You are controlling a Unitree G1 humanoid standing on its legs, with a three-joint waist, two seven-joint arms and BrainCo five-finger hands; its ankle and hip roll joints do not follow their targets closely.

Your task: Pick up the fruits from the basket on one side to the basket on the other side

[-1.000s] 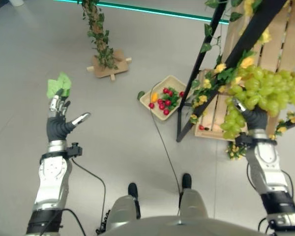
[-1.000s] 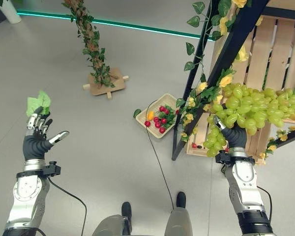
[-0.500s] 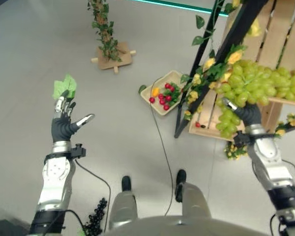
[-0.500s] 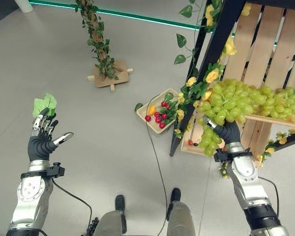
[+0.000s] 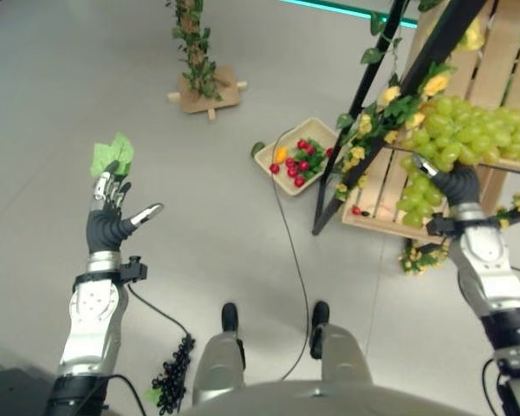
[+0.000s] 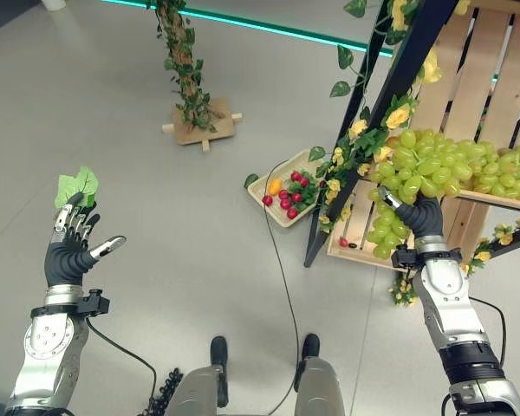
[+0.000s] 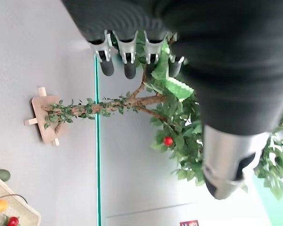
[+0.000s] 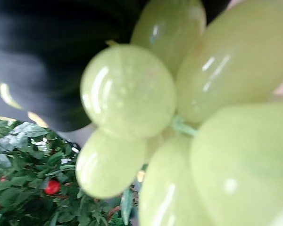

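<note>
Grapes [image 6: 433,169], a big pale-green bunch, hang at the front of a wooden crate shelf [image 6: 490,78] on the robot's right, among yellow flowers [image 6: 397,117] and green leaves. The right robot hand [image 6: 419,217] is raised into the lower part of the bunch; its fingers are hidden among the grapes, so I cannot tell whether it grips them. In the right wrist view the grapes [image 8: 179,117] press right up against the dark cover of that hand.

A shallow pale basket [image 6: 277,211] sits on the grey floor [image 6: 156,217] near the foot of a black slanted frame [image 6: 373,130]. It holds small red fruits [image 6: 288,203], one orange fruit [image 6: 275,185] and some green leaves.

The left robot hand [image 5: 108,221] is raised well away on the robot's left, palm facing inward, fingers straight and thumb spread; a green leaf [image 5: 113,156] sits at its fingertips, though whether it is pinched is unclear.

Farther back, a leafy vine post [image 5: 195,43] stands on a wooden cross base [image 5: 210,94].
</note>
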